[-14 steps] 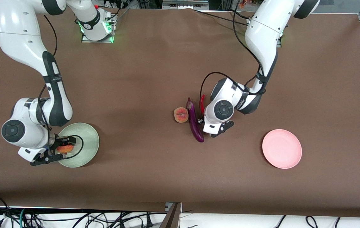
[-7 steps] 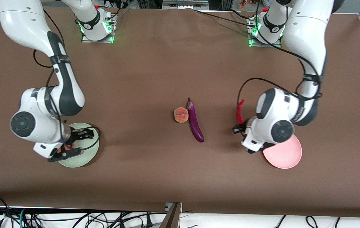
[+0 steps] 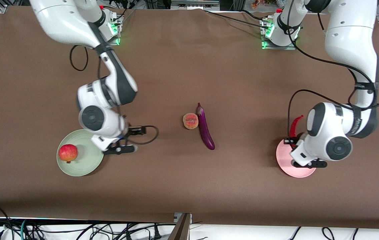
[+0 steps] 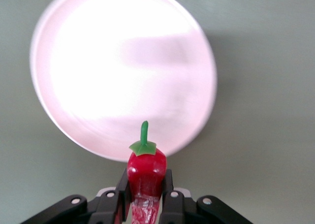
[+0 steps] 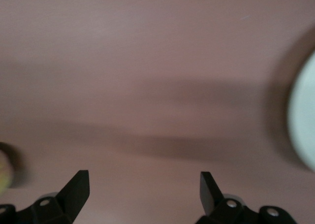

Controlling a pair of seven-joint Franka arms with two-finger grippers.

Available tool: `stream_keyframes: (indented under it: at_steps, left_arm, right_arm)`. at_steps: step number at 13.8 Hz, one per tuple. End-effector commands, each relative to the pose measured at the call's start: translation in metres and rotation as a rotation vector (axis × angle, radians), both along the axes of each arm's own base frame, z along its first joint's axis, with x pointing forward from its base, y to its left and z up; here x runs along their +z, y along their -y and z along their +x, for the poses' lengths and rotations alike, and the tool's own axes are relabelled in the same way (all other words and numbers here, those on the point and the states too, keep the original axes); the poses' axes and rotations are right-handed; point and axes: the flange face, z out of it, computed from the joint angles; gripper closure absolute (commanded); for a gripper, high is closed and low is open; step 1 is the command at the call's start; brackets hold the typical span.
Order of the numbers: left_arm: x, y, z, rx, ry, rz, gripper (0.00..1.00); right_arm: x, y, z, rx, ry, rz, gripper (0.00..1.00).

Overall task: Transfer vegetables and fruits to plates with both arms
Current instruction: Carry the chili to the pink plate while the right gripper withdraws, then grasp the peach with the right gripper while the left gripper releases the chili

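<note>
Left pincer (image 4: 143, 204) gripping chili (image 4: 146, 171) over pink plate (image 4: 123, 76), right pincer (image 5: 142, 189) apparently empty, agape.

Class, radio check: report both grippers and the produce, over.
Left gripper shut on curved red chili pepper, over pale pink plate. Right gripper open over bare table. Red pomegranate on green plate.

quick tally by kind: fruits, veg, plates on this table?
Fruits: 2, the pomegranate on the green plate, the peach on the table.
Vegetables: 2, the eggplant beside the peach, the chili held in the left end effector over the pink plate.
Plates: 2.
Total: 6.
</note>
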Motion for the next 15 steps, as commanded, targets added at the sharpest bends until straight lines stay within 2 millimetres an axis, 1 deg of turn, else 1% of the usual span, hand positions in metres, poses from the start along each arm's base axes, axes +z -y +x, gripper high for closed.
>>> stream_keyframes:
  at_steps: [1,2,4,5,6,7,8,10,11,12,13,14,15]
  left_arm:
    - [-0.016,-0.031,0.008,-0.077,0.029,-0.004,1.00]
    - [-0.022,-0.034,0.010,-0.082,0.034,-0.008,1.00]
    - [-0.037,-0.035,0.020,-0.089,0.105,-0.007,1.00]
    - [-0.043,-0.044,0.026,-0.092,0.151,0.001,1.00]
    - [-0.048,-0.055,0.033,-0.108,0.194,0.015,1.00]
    - [-0.052,-0.058,0.042,-0.132,0.220,0.016,1.00]
    - [-0.054,-0.060,0.047,-0.141,0.228,0.016,1.00]
    - [-0.059,-0.059,0.047,-0.135,0.224,0.013,1.00]
    - [-0.061,-0.057,0.046,-0.133,0.220,0.008,1.00]
    - [-0.062,-0.057,0.045,-0.133,0.218,0.009,0.72]
    - [-0.062,-0.051,0.045,-0.140,0.212,0.008,0.53]
    - [-0.059,-0.043,0.045,-0.151,0.203,0.011,0.52]
    - [-0.058,-0.029,0.044,-0.168,0.184,0.012,0.50]
  right_arm:
    - [-0.011,-0.064,-0.026,-0.072,0.044,0.018,0.01]
    - [-0.020,-0.086,-0.036,-0.103,0.054,0.023,0.01]
    - [-0.031,-0.123,-0.053,-0.157,0.097,0.053,0.01]
    - [-0.034,-0.145,-0.065,-0.172,0.120,0.076,0.01]
    - [-0.042,-0.163,-0.076,-0.184,0.132,0.088,0.01]
    - [-0.048,-0.174,-0.084,-0.204,0.140,0.099,0.01]
    - [-0.053,-0.182,-0.089,-0.215,0.143,0.104,0.01]
    - [-0.062,-0.194,-0.100,-0.199,0.145,0.106,0.01]
    - [-0.066,-0.195,-0.101,-0.196,0.146,0.108,0.01]
    - [-0.072,-0.199,-0.105,-0.189,0.146,0.108,0.01]
    - [-0.073,-0.205,-0.109,-0.181,0.150,0.113,0.01]
    - [-0.077,-0.206,-0.111,-0.177,0.151,0.110,0.01]
    - [-0.080,-0.205,-0.111,-0.175,0.150,0.105,0.01]
